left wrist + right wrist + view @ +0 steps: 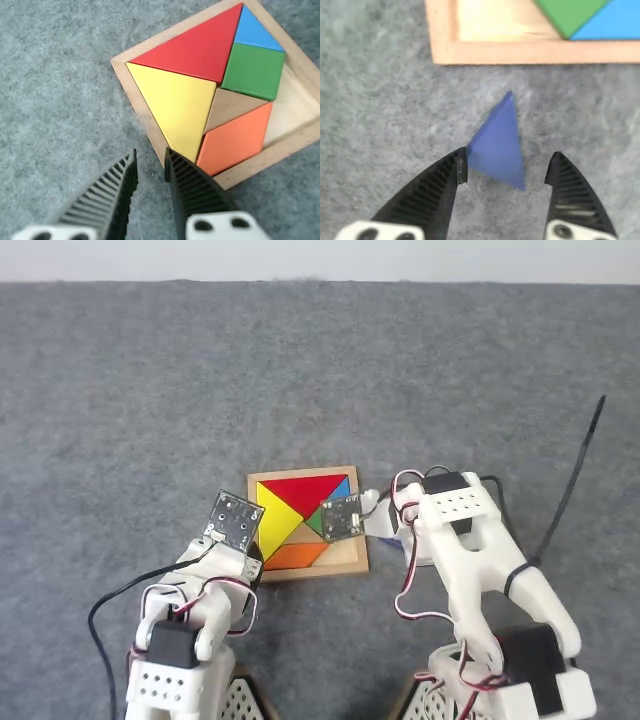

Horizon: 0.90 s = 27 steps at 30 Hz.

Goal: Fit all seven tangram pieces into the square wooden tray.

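The square wooden tray [356,562] lies mid-table. It holds a red triangle [197,42], a yellow triangle [177,105], a light blue triangle [252,30], a green square [252,70], a wood-coloured triangle [230,105] and an orange parallelogram [235,137]. One corner of the tray floor [290,107] is bare. A dark blue triangle [497,145] lies on the carpet just outside the tray rim [520,52]. My right gripper [507,162] is open around it, one fingertip [461,162] touching it. My left gripper [150,165] hovers at the tray's edge by the yellow tip, open by a narrow gap, holding nothing.
Grey carpet [300,370] covers the table, with free room beyond the tray. A thin black rod [580,470] slants up at the right. Both arm bases stand at the near edge, with cables looping around them.
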Each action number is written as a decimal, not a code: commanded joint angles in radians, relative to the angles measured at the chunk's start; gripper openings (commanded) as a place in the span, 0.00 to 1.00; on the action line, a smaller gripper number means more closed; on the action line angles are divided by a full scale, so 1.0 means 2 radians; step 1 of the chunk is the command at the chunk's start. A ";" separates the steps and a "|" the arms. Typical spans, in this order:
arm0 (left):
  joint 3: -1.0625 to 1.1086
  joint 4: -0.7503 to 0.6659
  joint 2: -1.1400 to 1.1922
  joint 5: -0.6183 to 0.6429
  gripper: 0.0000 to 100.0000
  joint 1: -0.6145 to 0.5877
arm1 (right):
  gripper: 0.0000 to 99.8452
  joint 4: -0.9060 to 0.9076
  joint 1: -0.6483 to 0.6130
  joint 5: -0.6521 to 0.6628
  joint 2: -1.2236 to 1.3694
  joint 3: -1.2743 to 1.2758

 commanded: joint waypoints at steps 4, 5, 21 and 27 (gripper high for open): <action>-0.003 0.002 0.001 0.006 0.09 0.001 | 0.24 -0.007 0.007 0.056 -0.022 0.020; -0.003 0.002 0.001 0.006 0.09 0.001 | 0.24 -0.008 0.007 0.063 -0.022 0.025; -0.003 0.002 0.001 0.006 0.09 0.001 | 0.24 -0.023 0.026 0.116 0.037 0.028; -0.003 0.002 0.001 0.006 0.09 0.001 | 0.24 -0.019 0.049 0.150 0.040 0.025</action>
